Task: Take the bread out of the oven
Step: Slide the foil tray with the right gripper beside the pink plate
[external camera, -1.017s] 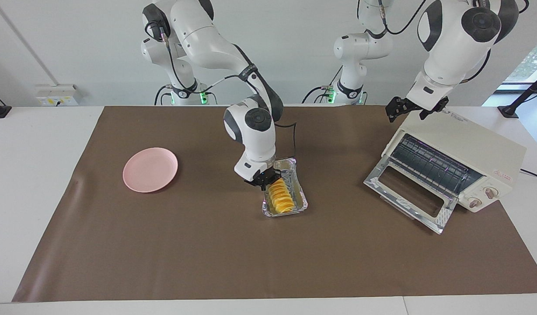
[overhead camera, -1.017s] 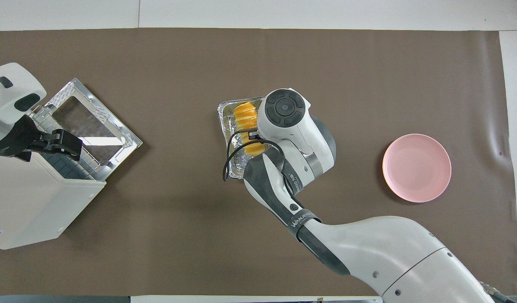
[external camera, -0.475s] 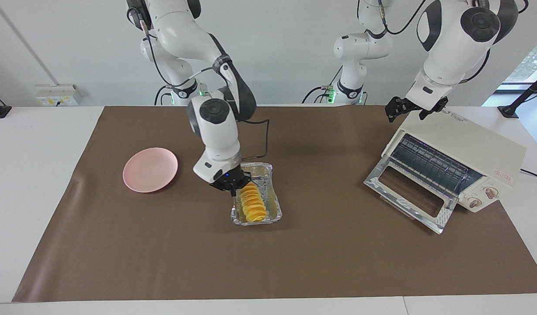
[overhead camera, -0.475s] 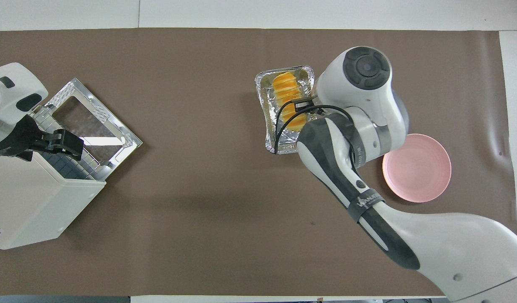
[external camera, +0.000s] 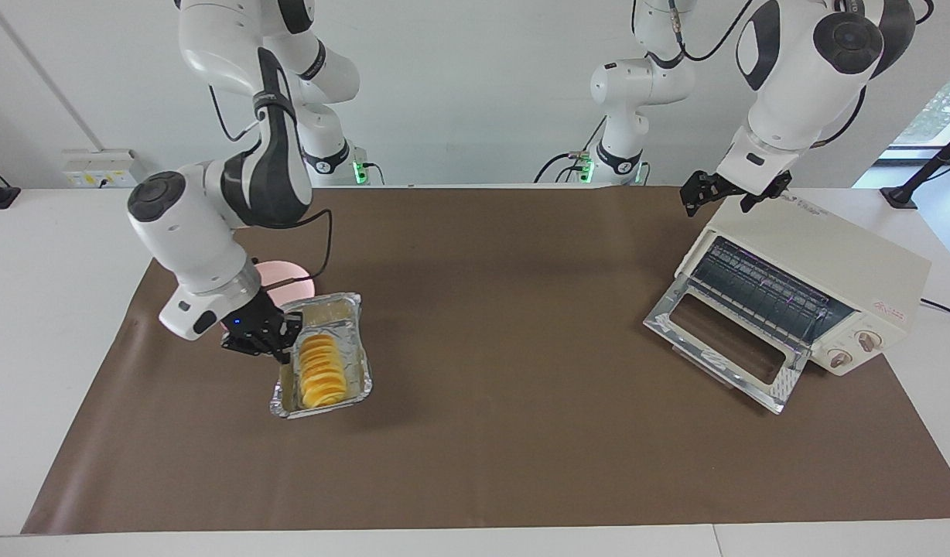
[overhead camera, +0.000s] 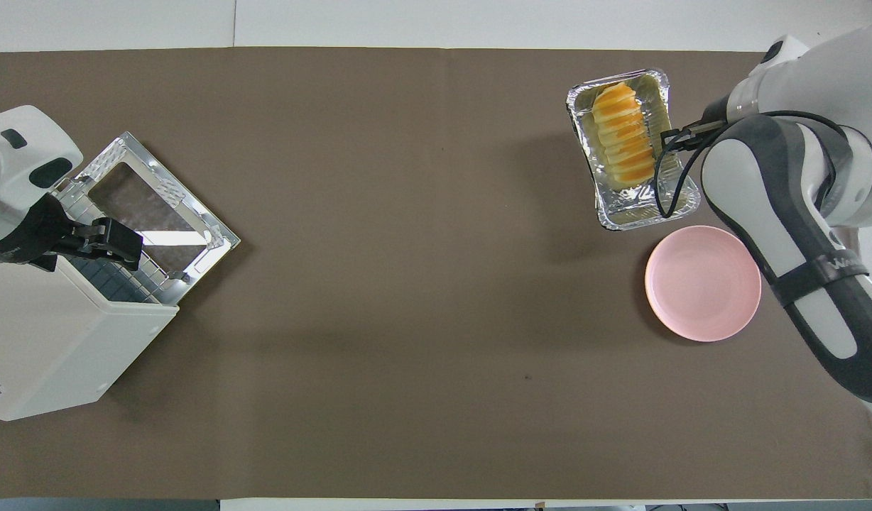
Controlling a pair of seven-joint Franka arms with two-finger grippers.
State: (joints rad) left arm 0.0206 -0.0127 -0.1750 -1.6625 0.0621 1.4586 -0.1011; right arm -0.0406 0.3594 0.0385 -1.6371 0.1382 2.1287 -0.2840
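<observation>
The golden-yellow bread (external camera: pixel 322 373) (overhead camera: pixel 622 142) lies in a crinkled foil tray (external camera: pixel 357 363) (overhead camera: pixel 624 213). My right gripper (external camera: pixel 278 340) (overhead camera: pixel 667 138) is shut on the tray's long rim and holds it slightly tilted over the mat, right beside the pink plate (external camera: pixel 285 272) (overhead camera: pixel 702 282). The cream oven (external camera: pixel 815 263) (overhead camera: pixel 52 341) stands at the left arm's end of the table. Its glass door (external camera: pixel 722 348) (overhead camera: pixel 152 206) is folded down and its wire rack is bare. My left gripper (external camera: pixel 734 197) (overhead camera: pixel 102 238) waits open at the oven's top edge. Whether it touches the oven I cannot tell.
A brown mat (external camera: pixel 521 449) covers most of the white table. My right arm's forearm hides part of the plate in the facing view. A black cable hangs from the right wrist near the tray.
My right gripper has carried the foil tray with the bread from the middle of the mat toward the right arm's end, up beside the pink plate. The left arm has stayed still.
</observation>
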